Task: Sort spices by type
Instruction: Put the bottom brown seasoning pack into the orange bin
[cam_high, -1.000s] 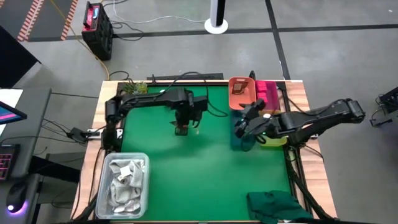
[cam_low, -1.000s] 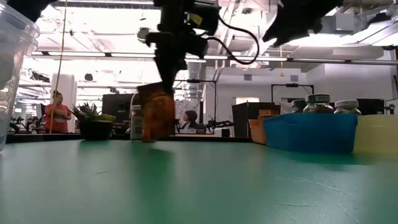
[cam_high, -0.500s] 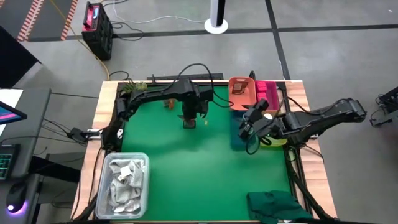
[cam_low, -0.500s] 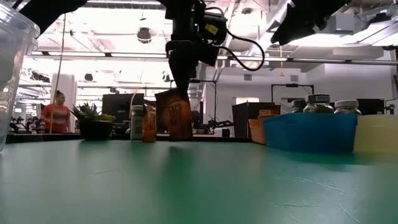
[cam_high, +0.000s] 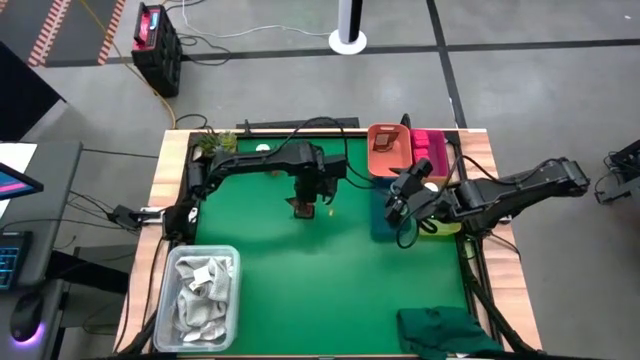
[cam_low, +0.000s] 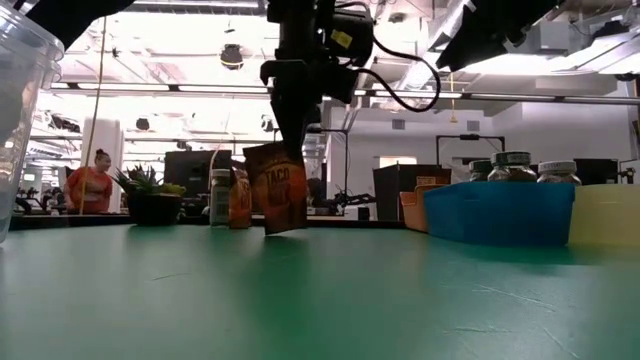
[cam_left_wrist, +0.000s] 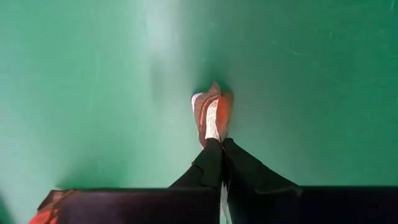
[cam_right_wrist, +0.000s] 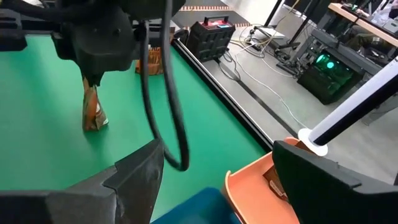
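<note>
Spice packet (cam_low: 277, 188), orange-brown with "TACO" printed on its front, hangs at the upper middle of the high view, pinched at its top edge by the left gripper (cam_low: 288, 140), whose fingers (cam_left_wrist: 210, 167) are closed tight on it; its lower edge is at or just above the green mat (cam_high: 300, 270). An orange-brown packet (cam_low: 239, 200) and a white-capped jar (cam_low: 219, 197) stand behind it. The right gripper (cam_high: 398, 208) hovers spread wide over the blue bin (cam_low: 497, 213), holding nothing.
</note>
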